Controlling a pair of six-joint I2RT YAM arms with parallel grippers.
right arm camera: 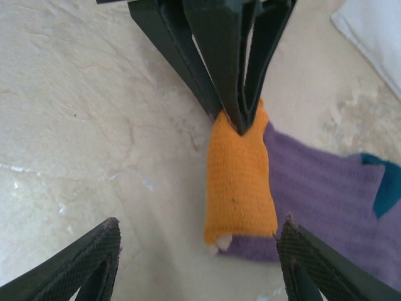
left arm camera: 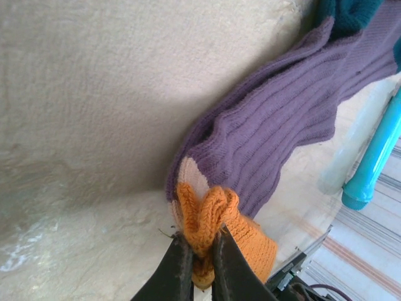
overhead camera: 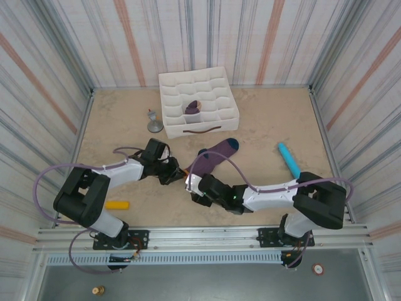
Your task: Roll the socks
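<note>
A purple sock (overhead camera: 216,158) lies flat on the worktop (overhead camera: 269,122), near the middle of the top view. Its dark blue toe points to the upper right. Its orange cuff (right arm camera: 241,182) is at the lower left end, close to both arms.

The left pincer (left arm camera: 202,254) is squeezed together on the orange cuff. In the left wrist view, its two black fingers (left arm camera: 178,276) pinch a bunched-up bit of the cuff at the bottom of the frame. The purple part runs away to the upper right.

The right pincer (right arm camera: 200,226) is wide apart and holds nothing. In the right wrist view, its two fingers (right arm camera: 94,260) sit in the lower left and lower right corners. The cuff lies in the gap between them. The left pincer comes down from the top of that frame and grips the far end of the cuff.

A second sock (overhead camera: 193,108) is rolled into a small purple bundle. It sits in one cell of the white box (overhead camera: 172,84) at the top middle, near the box's lower edge.

A teal tube (overhead camera: 288,158) lies to the right of the flat sock, apart from it. A yellow block (overhead camera: 117,204) lies at the lower left, beside the left arm.
</note>
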